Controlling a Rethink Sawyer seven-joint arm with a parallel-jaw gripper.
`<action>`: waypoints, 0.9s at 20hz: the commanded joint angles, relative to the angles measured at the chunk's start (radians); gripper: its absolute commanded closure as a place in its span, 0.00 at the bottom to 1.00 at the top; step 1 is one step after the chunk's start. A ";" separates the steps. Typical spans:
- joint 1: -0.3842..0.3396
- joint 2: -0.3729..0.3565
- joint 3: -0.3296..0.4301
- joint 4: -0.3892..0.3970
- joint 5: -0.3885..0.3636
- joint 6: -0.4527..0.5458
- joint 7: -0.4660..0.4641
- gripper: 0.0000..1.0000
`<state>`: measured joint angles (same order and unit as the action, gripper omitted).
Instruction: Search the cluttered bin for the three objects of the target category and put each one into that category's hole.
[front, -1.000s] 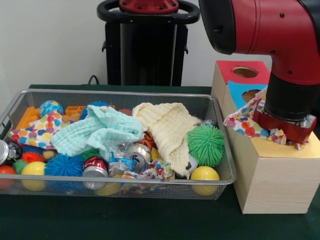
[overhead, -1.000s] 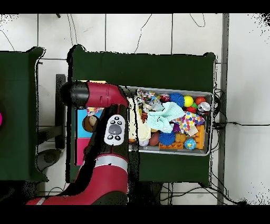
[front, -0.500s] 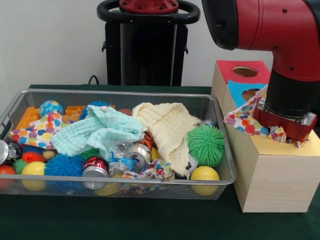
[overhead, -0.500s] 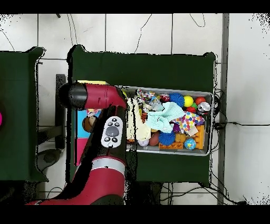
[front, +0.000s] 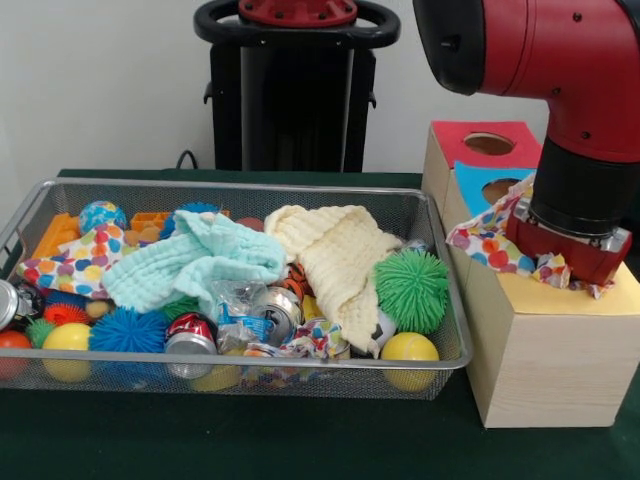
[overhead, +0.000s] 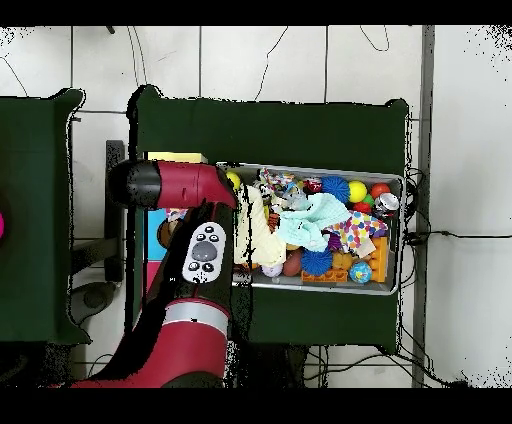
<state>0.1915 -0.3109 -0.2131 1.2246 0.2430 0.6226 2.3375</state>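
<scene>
My gripper (front: 565, 268) is low over the yellow top (front: 612, 300) of the nearest wooden box, at the right. A polka-dot cloth (front: 487, 240) is bunched around its end and hides it; part of the cloth sticks out left over the box edge. Behind it stand the blue-topped box (front: 478, 182) and the red-topped box (front: 490, 143), each with a round hole. In the wire bin (front: 250, 358) lie a mint cloth (front: 195, 262), a cream cloth (front: 335, 255) and another polka-dot cloth (front: 75, 260). In the overhead view the arm (overhead: 205, 250) covers the gripper.
The bin (overhead: 400, 235) also holds spiky balls, among them a green one (front: 412, 290), smooth yellow balls (front: 410, 348), crushed cans (front: 190, 332) and orange blocks. The boxes (overhead: 158, 232) stand close against the bin's side.
The arm's upper links have swung slightly right in the front view. The gripper and the polka-dot cloth have stayed almost in place over the yellow box top.
</scene>
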 joint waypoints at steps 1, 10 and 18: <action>0.012 0.131 0.033 0.013 -0.099 0.086 0.013 0.00; -0.010 0.131 0.057 0.002 -0.088 0.106 -0.011 0.00; -0.021 0.179 0.071 -0.039 -0.091 0.097 -0.028 0.00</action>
<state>0.1932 -0.2850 -0.2179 1.1816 0.2409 0.6594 2.3373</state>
